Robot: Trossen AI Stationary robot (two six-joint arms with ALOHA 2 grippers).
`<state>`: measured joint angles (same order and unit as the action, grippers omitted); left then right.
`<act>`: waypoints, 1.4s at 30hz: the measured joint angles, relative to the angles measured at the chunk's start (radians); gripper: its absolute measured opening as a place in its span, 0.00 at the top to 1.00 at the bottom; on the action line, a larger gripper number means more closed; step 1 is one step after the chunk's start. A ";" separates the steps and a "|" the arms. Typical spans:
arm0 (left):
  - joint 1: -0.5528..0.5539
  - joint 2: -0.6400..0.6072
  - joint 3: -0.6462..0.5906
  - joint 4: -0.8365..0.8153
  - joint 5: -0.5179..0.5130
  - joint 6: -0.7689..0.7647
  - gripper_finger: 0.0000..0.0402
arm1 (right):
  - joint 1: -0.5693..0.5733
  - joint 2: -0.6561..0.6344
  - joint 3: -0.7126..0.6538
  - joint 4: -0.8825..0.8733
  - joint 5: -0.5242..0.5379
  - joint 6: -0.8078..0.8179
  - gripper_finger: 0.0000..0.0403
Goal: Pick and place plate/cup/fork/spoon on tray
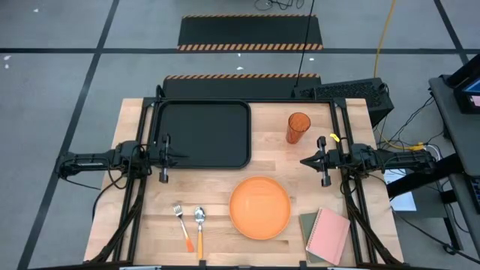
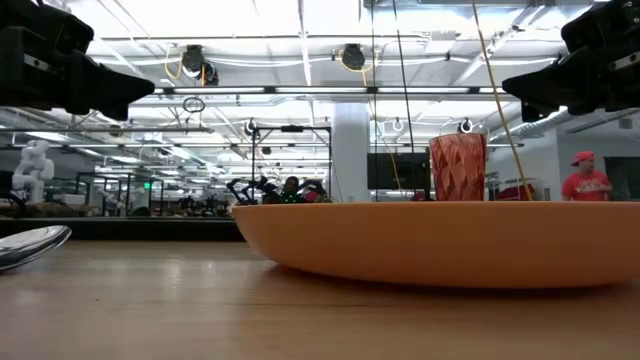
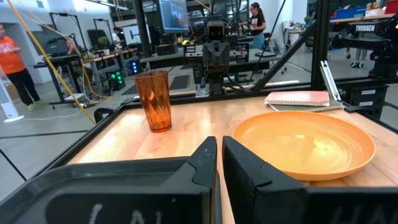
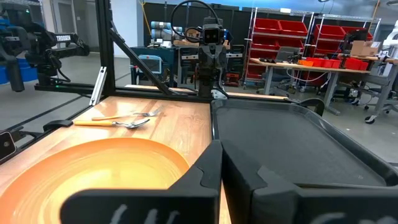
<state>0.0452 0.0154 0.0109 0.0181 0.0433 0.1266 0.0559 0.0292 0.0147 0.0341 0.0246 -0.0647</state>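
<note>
The orange plate (image 1: 259,208) lies flat on the table near its front middle; it also shows in the left wrist view (image 3: 305,144). The orange-red cup (image 1: 298,127) stands upright at the far right. The fork (image 1: 182,225) and spoon (image 1: 200,229) lie side by side at the front left. The black tray (image 1: 202,135) lies at the far left. My left gripper (image 1: 182,156) hovers shut over the tray's near edge. My right gripper (image 1: 304,160) hovers shut between cup and plate. Both are empty.
A pink notebook (image 1: 328,235) on a green one lies at the front right corner. Black frame rails (image 1: 352,187) run along both table sides. A black mat with orange stripes (image 1: 251,34) lies on the floor beyond the table. People stand in the room behind.
</note>
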 joint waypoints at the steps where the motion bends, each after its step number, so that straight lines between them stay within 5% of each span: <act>1: 0.000 0.000 0.000 0.000 0.000 0.000 0.92 | 0.000 0.000 0.000 0.000 0.000 0.000 1.00; 42: 0.000 0.000 0.000 0.047 0.000 -0.033 0.92 | 0.000 0.000 0.000 0.005 0.000 -0.053 1.00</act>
<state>0.0454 0.0158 0.0107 0.0654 0.0433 0.0932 0.0559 0.0292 0.0148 0.0387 0.0250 -0.1173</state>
